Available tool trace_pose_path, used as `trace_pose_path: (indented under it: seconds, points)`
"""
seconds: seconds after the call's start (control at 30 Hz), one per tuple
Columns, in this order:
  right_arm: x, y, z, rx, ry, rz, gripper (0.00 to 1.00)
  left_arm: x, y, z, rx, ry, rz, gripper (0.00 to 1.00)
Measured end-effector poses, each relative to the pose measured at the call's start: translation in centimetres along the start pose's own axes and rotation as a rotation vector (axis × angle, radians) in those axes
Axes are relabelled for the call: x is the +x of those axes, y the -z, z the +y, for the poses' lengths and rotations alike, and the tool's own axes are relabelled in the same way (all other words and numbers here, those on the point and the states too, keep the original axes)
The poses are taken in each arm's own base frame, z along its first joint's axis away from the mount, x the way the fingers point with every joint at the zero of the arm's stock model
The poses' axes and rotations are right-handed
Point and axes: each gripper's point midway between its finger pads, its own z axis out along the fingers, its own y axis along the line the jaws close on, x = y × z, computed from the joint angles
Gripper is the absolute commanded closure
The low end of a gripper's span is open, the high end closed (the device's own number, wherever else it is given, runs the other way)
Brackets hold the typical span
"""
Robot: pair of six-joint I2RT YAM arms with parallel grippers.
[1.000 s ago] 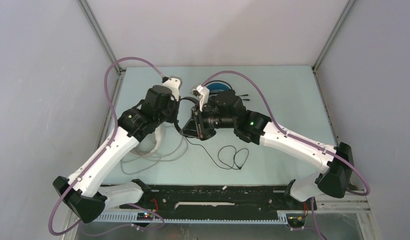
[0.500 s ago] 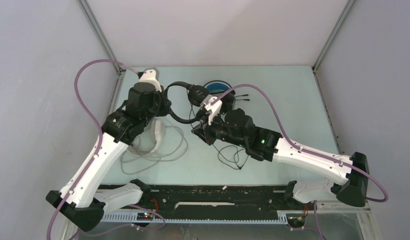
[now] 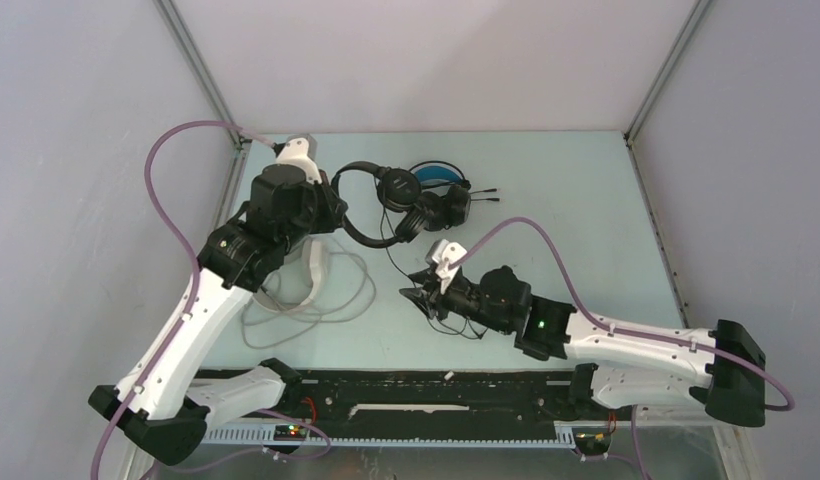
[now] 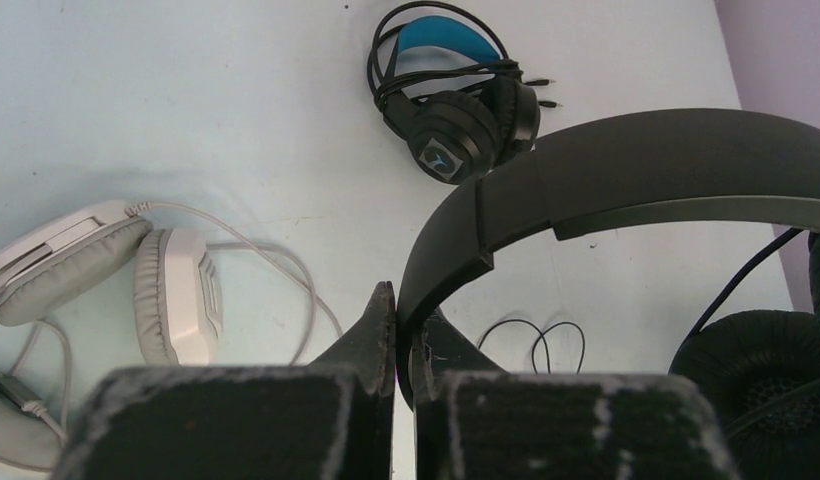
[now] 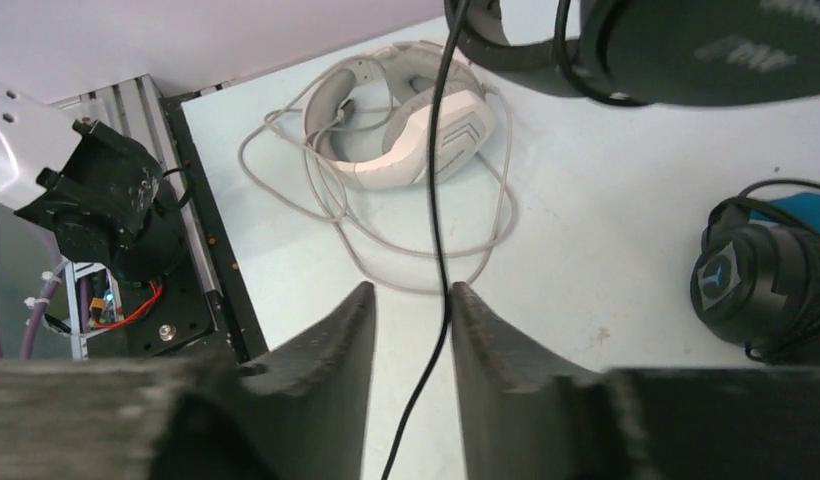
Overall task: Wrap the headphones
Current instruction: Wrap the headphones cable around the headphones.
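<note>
Left fingers point(image 4: 371, 338) on black headphones point(image 4: 636, 170)

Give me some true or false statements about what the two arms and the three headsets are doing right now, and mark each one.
1. The left fingers are shut on the headband of the black headset. True.
2. The white headset lies on the table. True.
3. The white cable is wound around the headband. False: it sprawls in loose loops on the table.
4. The right fingers are clamped on the white headset. False: they stand apart, with the black cable running between them.
5. The blue-banded headset lies at the far side of the table, with no fingers on it. True.
</note>
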Motion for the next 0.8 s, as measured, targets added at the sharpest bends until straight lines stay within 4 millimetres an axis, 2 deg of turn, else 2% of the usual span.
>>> trace_pose_path:
  seconds: [0.17, 0.37, 0.47, 0.57, 0.67, 0.8]
  points:
    - [0.3, 1.5, -0.2, -0.005, 0.056, -0.072, 0.43, -0.3, 0.5, -0.5, 0.028, 0.010, -0.007, 1.00]
    - [-1.3, 1.1, -0.5, -0.003, 0.103, -0.150, 0.43, -0.6, 1.2, -1.2, 0.072, 0.033, -0.016, 1.00]
    - [-1.0, 0.3, -0.6, 0.003, 0.116, -0.156, 0.51, -0.7, 1.3, -1.9, 0.106, 0.045, -0.016, 1.00]
    - [0.2, -0.5, -1.0, 0.023, 0.133, -0.126, 0.81, -0.6, 1.4, -2.7, 0.142, 0.062, -0.007, 1.00]
    - [1.3, -1.1, -1.8, 0.048, 0.141, -0.097, 0.98, -0.7, 1.6, -3.3, 0.179, 0.074, 0.000, 1.00]
    - [1.8, -1.4, -2.3, 0.064, 0.146, -0.082, 1.00, -1.2, 2.0, -4.5, 0.250, 0.115, -0.002, 1.00]
